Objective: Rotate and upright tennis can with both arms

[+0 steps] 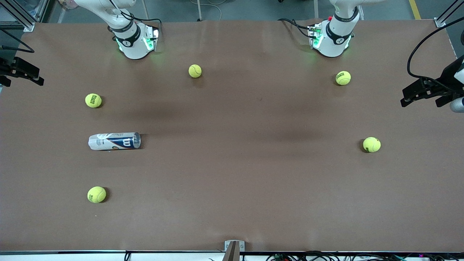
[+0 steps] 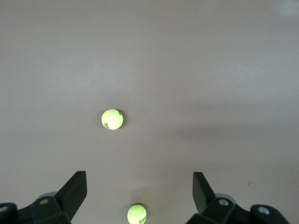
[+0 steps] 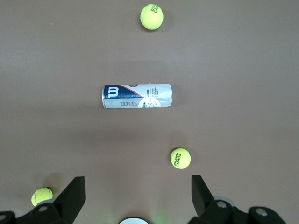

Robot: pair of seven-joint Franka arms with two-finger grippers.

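Note:
The tennis can (image 1: 114, 141) lies on its side on the brown table toward the right arm's end, with its silvery rim pointing to the table's middle. It also shows in the right wrist view (image 3: 137, 96). My right gripper (image 3: 138, 184) is open and empty, high over the table by its own base, well apart from the can. My left gripper (image 2: 139, 184) is open and empty, high over the table near a tennis ball (image 2: 137, 214). Both grippers show in the front view; the arms' green-lit bases (image 1: 135, 41) (image 1: 331, 38) do too.
Several yellow-green tennis balls lie scattered: one farther from the front camera than the can (image 1: 93, 100), one nearer (image 1: 96, 194), one between the bases (image 1: 195, 71), two toward the left arm's end (image 1: 343, 78) (image 1: 371, 144). My black grippers hang at both table ends (image 1: 21, 70) (image 1: 427, 90).

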